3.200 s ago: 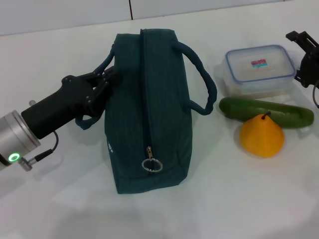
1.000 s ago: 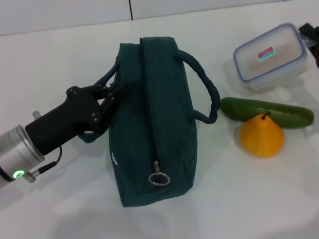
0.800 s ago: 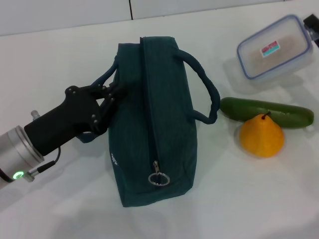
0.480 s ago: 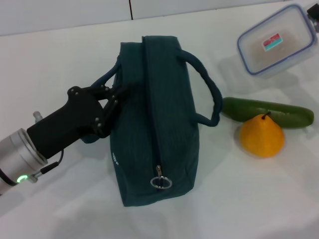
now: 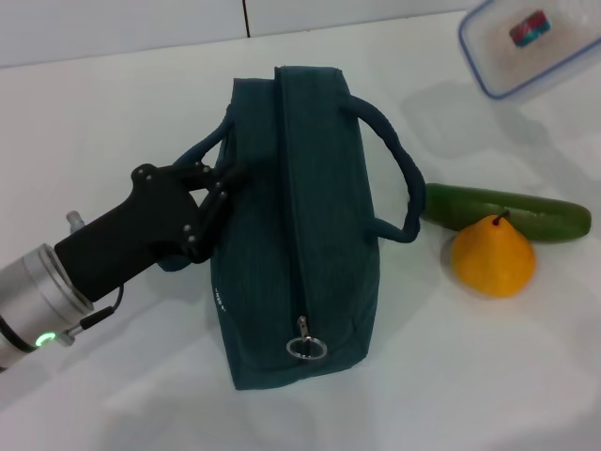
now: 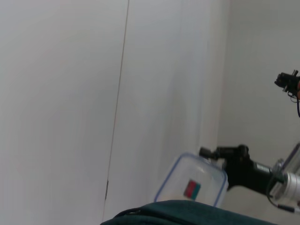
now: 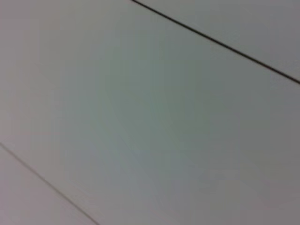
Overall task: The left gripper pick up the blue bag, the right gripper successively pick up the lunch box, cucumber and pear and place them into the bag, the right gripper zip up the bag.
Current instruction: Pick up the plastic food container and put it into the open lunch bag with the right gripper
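Note:
The blue bag (image 5: 300,216) lies in the middle of the white table, its top zipper open, with the ring pull (image 5: 305,348) at the near end. My left gripper (image 5: 219,180) is shut on the bag's left side. The lunch box (image 5: 528,42), clear with a blue rim, hangs in the air at the far right. In the left wrist view my right gripper (image 6: 224,163) grips the edge of the lunch box (image 6: 190,185) above the bag (image 6: 187,214). The cucumber (image 5: 507,212) and the yellow pear (image 5: 493,258) lie right of the bag.
The bag's right handle (image 5: 399,183) arches toward the cucumber's end. White table (image 5: 113,94) spreads around the bag, with a wall seam (image 5: 246,17) at the back. The right wrist view shows only a plain pale surface.
The lunch box has risen off the table, up and toward the far right edge of the head view. The bag and my left gripper have shifted slightly to the right.

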You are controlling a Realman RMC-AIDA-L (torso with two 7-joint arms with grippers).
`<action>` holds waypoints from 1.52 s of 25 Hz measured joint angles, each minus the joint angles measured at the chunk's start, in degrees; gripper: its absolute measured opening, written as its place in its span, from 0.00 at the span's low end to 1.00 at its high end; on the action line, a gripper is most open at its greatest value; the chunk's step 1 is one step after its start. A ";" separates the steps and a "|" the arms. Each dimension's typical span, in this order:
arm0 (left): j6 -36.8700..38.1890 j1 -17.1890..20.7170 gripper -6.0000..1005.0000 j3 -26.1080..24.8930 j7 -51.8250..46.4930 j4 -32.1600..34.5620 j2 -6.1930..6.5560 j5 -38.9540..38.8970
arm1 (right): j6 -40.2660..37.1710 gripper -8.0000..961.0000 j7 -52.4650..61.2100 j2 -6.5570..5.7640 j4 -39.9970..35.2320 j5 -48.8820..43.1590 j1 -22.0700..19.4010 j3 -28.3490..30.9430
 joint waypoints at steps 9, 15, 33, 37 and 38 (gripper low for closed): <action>-0.42 -0.09 0.05 0.00 0.12 0.63 -0.08 0.54 | -2.13 0.13 1.45 -0.09 -0.17 0.90 6.30 -0.49; -0.79 0.02 0.05 0.00 0.13 0.66 -0.09 0.54 | -2.66 0.13 2.93 1.33 -0.21 0.67 12.13 -3.00; -5.48 -1.00 0.05 0.00 2.22 3.34 -0.09 0.49 | -5.20 0.14 2.99 2.89 2.18 0.57 21.29 -13.68; -6.25 -1.36 0.05 0.00 2.24 3.47 -0.09 0.50 | -5.56 0.14 3.03 2.68 0.69 0.58 20.02 -17.88; -6.28 -1.43 0.05 0.00 2.24 3.47 -0.09 0.50 | -5.59 0.14 3.08 2.69 0.09 0.59 19.55 -18.83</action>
